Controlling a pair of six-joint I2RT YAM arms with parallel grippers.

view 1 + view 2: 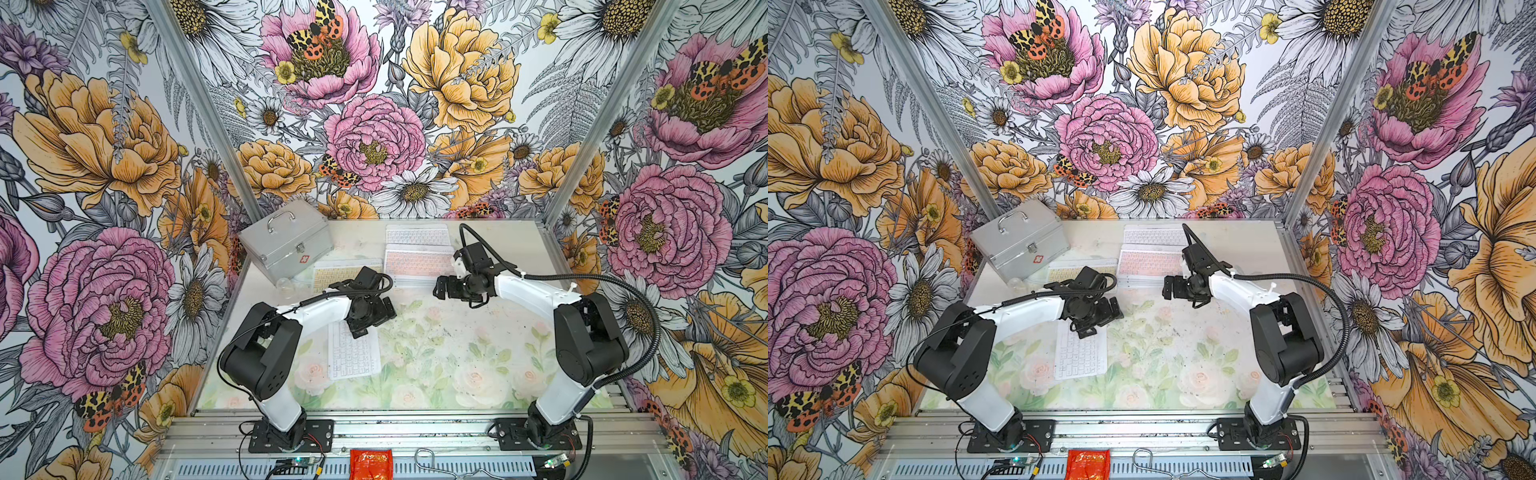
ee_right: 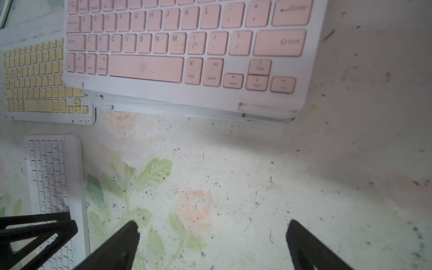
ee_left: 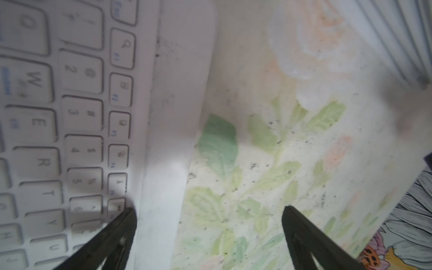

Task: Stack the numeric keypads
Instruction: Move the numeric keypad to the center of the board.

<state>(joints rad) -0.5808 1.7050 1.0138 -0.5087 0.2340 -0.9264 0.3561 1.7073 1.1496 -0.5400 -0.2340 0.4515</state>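
Looking down on a flower-printed table mat between two robot arms, four spots hold thin white-framed keypads. The white keypad lies left of centre, running near to far. Its far end is hidden under the left gripper in both top views.

The left wrist view, which is blurred, shows that gripper spread wide and empty. One fingertip sits over the keypad's edge by the function keys, and its partner is over bare mat. Whether the fingertip touches the keypad is unclear.

Farther back, the yellow keypad is partly covered by the left arm's wrist. Right of it sits the pink keypad stack, pink keys on top. White edges show beneath it in the right wrist view, too smeared to count, and the frame cuts off the top rows. The stack's right corner hides behind the right arm. Behind the stack lies the far keypad, its key colour washed out.

The right gripper hangs just near of the stack over bare mat, jaws wide, holding nothing. A silver case stands at far left.
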